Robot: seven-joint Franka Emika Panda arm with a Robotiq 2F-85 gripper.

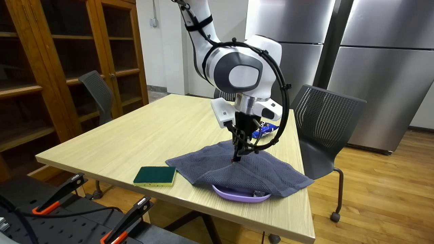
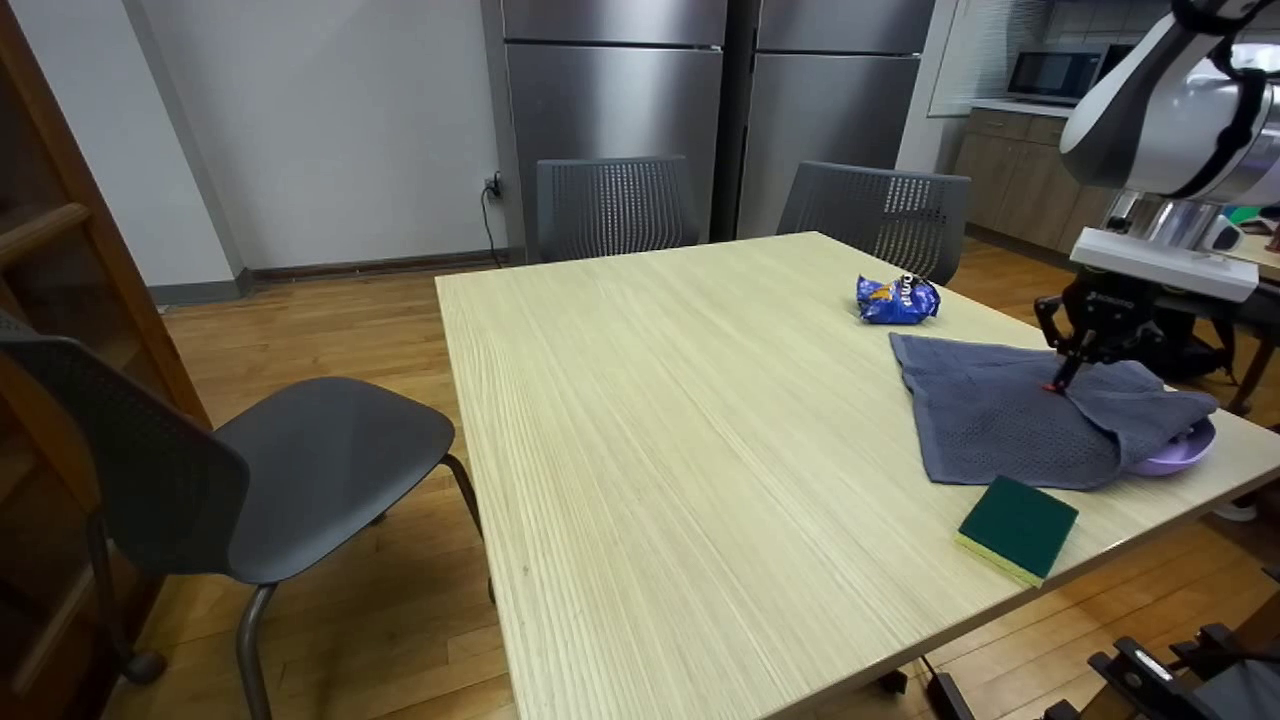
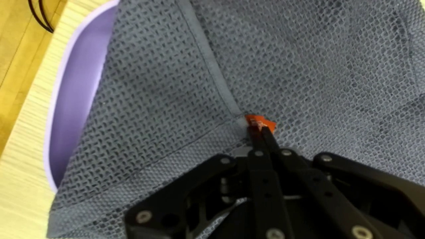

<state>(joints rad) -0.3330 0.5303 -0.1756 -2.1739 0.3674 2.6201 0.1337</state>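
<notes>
The hand (image 3: pixel 260 130) is closed on the red tag (image 3: pixel 267 123) of the grey towel (image 3: pixel 159 109), draped partly over the purple dish (image 1: pixel 237 197) on the tabletop (image 1: pixel 135 135). Hard to see how much is pinched, so I'd lift slow and straight, no sideways yank

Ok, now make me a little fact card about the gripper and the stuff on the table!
Tool: gripper, shut
Nearest to it: orange tag on the cloth; pinched or just touched, can't tell
Partly under the cloth: purple bowl
Beside the cloth: sponge, green on top, yellow below
Near the cloth, not touching: blue packet
Surface: pale table
</notes>
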